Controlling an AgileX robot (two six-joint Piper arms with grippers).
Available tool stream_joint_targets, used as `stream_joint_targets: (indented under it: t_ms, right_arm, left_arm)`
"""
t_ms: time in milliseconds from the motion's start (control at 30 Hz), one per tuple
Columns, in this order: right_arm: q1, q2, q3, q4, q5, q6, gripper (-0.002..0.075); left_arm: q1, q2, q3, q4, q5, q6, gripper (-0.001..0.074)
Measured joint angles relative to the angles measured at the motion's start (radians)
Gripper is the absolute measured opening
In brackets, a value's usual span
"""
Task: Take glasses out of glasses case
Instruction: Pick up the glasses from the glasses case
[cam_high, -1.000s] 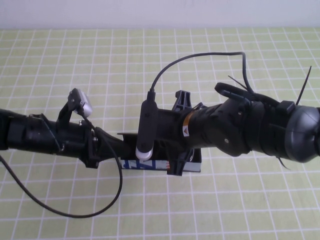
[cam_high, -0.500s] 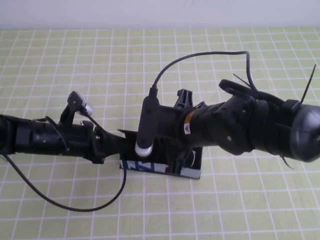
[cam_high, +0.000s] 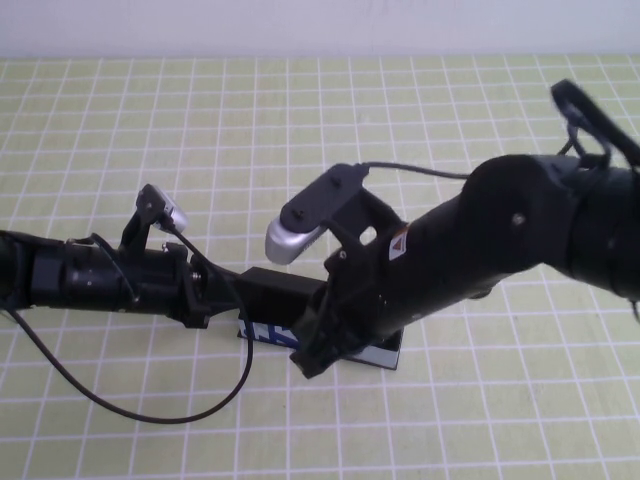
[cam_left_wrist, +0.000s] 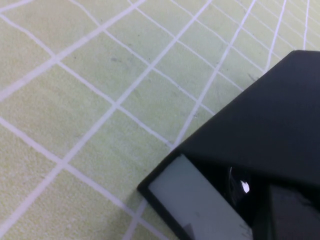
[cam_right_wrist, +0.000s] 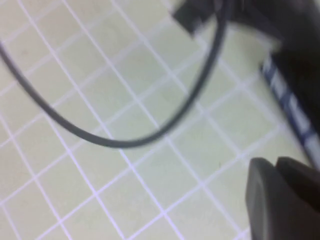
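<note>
While both arms crowd the middle of the checked counter (cam_high: 120, 110), you see little of the glasses case (cam_high: 275, 288), which sits under them with its white printed strip (cam_high: 262, 332) facing you. The right tool (cam_high: 312, 362) hangs at the case's near edge; the left tool (cam_high: 232, 292) sits at the case's left end. You cannot tell how the left one stands; the right one is nearly shut. The left wrist view shows the black lid (cam_left_wrist: 265, 130) raised over something glinting inside, likely the glasses (cam_left_wrist: 239, 184). The risk, as I judge it, is the case sliding or the lid dropping if the left arm slips. The left arm's loose cable (cam_high: 130, 415) trails nearby and could snag.
</note>
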Motion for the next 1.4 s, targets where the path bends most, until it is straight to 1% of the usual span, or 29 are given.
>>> stream_joint_targets:
  t_ms: [100,233,367,467,567,767,933,1033,1167,1400]
  right_arm:
    - [0.0,0.049,0.0,-0.07,0.005,0.129,-0.001]
    - [0.0,0.115,0.0,-0.205,-0.049,0.273,-0.0014]
    - [-0.006,0.136,0.0,-0.296,-0.134,0.356,-0.0015]
    - [-0.038,0.14,-0.019,-0.309,-0.172,0.372,-0.0016]
    - [-0.081,0.17,-0.079,-0.31,-0.18,0.379,-0.0015]
    - [-0.139,0.279,-0.245,-0.314,-0.122,0.381,-0.0016]
    - [-0.159,0.389,-0.383,-0.306,-0.023,0.381,-0.0016]
    - [-0.164,0.45,-0.433,-0.304,0.039,0.381,-0.0016]
    - [-0.164,0.496,-0.454,-0.299,0.067,0.381,-0.0016]
    - [-0.167,0.492,-0.459,-0.296,0.085,0.379,-0.0016]
  left_arm:
    - [0.0,0.0,0.0,0.0,0.001,0.0,-0.0004]
    - [0.0,0.0,0.0,0.0,0.002,0.0,-0.0004]
    - [0.0,0.0,0.0,0.0,0.002,0.0,-0.0004]
    - [0.0,0.0,0.0,0.0,0.002,0.0,-0.0004]
    - [0.0,0.0,0.0,0.0,0.004,0.0,-0.0004]
    - [0.0,0.0,0.0,0.0,0.004,0.0,-0.0004]
    - [0.0,0.001,0.0,0.0,0.004,0.0,-0.0004]
    - [0.0,0.001,0.0,0.0,0.004,0.0,-0.0004]
    - [0.0,0.001,0.0,0.0,0.004,0.0,-0.0004]
    - [0.0,0.001,0.0,0.0,0.004,0.0,-0.0004]
